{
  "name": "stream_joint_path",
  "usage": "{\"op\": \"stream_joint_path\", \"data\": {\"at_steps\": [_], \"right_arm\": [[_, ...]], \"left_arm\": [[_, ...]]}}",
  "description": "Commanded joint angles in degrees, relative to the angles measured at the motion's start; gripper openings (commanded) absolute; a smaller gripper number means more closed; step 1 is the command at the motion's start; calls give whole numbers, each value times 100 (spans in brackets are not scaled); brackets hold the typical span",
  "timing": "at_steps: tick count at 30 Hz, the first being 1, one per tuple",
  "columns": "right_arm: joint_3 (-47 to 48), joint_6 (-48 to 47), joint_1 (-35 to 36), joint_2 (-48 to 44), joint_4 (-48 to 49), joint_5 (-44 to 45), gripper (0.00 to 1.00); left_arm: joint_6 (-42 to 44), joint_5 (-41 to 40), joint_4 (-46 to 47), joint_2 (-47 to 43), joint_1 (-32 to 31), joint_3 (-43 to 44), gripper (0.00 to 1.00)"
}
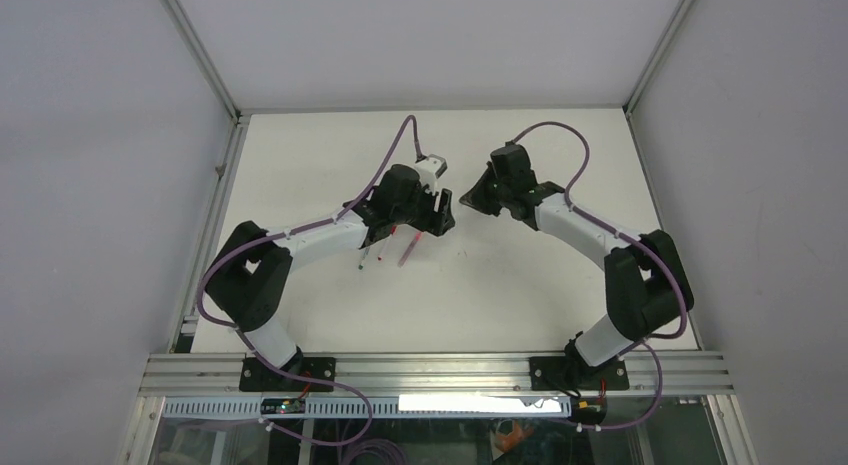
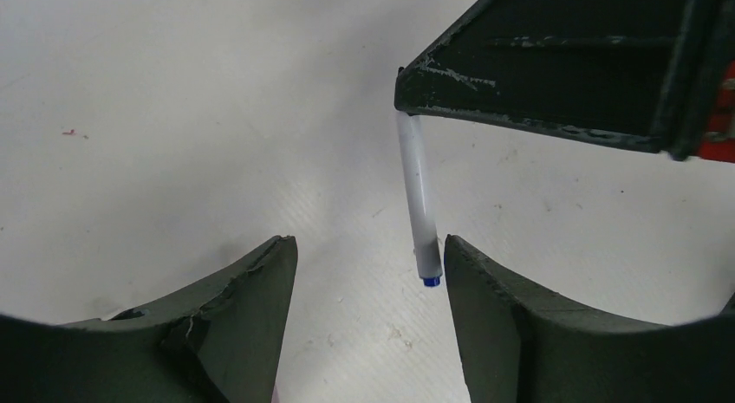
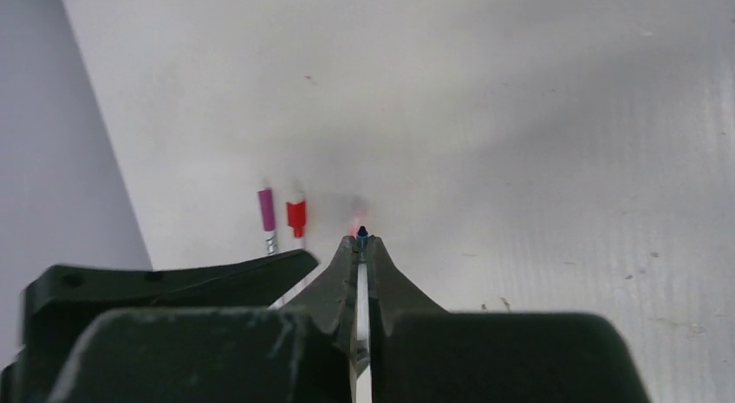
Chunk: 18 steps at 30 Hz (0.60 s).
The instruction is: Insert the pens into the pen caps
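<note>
Left arm [image 1: 300, 240]: rises from lower left of the top view, elbow bent, wrist reaching frame centre. Right arm [image 1: 590, 225]: mirrors it from lower right, so the two heads nearly meet over the table [image 1: 520, 285]. Left gripper [image 2: 368, 269]: fingers [image 2: 251, 282] spread wide, holding nothing. Right gripper [image 3: 361, 247]: pinched tight on the blue pen [image 2: 418, 195], a white barrel whose blue tip hangs between the left fingers, just beside one. Magenta pen [image 3: 267, 211] and red pen [image 3: 296, 214]: side by side on the table, left of centre in the right wrist view.
</note>
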Motion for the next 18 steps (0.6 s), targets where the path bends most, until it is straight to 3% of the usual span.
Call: {"op": "stream_joint_path", "data": {"at_steps": [1, 12, 14, 15, 18], "right_arm": [[107, -116, 2, -470, 371, -194, 0], [35, 11, 9, -486, 532, -379, 0], [41, 31, 11, -510, 541, -403, 0], [52, 40, 15, -524, 542, -404, 0], [71, 41, 16, -556, 535, -436, 0]], "left_arm": [[-185, 573, 685, 139, 0, 312, 64], [-342, 773, 987, 161, -12, 235, 64], [-364, 819, 1015, 202, -12, 242, 58], [-376, 846, 1032, 228, -12, 247, 52], [-396, 872, 1054, 284, -7, 261, 0]]}}
